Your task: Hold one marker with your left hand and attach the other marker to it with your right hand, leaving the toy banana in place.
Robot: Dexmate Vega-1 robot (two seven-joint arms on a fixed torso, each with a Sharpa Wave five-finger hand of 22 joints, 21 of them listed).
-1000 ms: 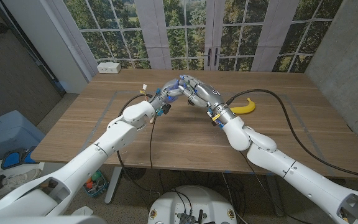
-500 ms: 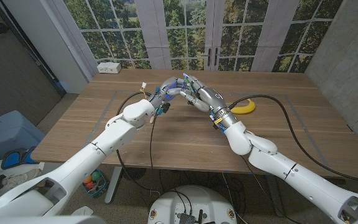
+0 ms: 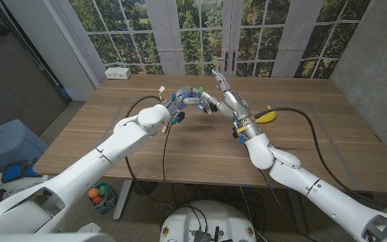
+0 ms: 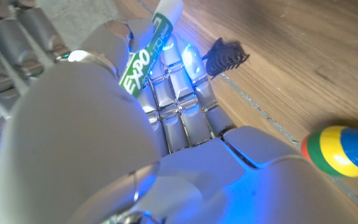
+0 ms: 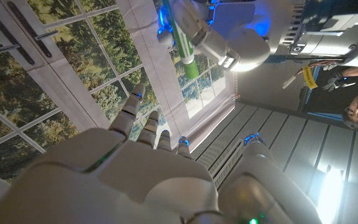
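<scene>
Near the table's (image 3: 180,144) middle the left hand (image 3: 185,98) grips a green marker (image 4: 146,51). At its three o'clock, just beside it, the right hand (image 3: 226,97) is raised with fingers spread, holding nothing visible. The toy banana (image 3: 265,115) lies at the right hand's four o'clock

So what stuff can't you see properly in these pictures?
- Head view: the marker is too small between the left hand and right hand to tell whether a second marker is joined on.
- Left wrist view: the marker's lower end is hidden behind the thumb.
- Head view: the toy banana is partly covered by the right arm.
</scene>
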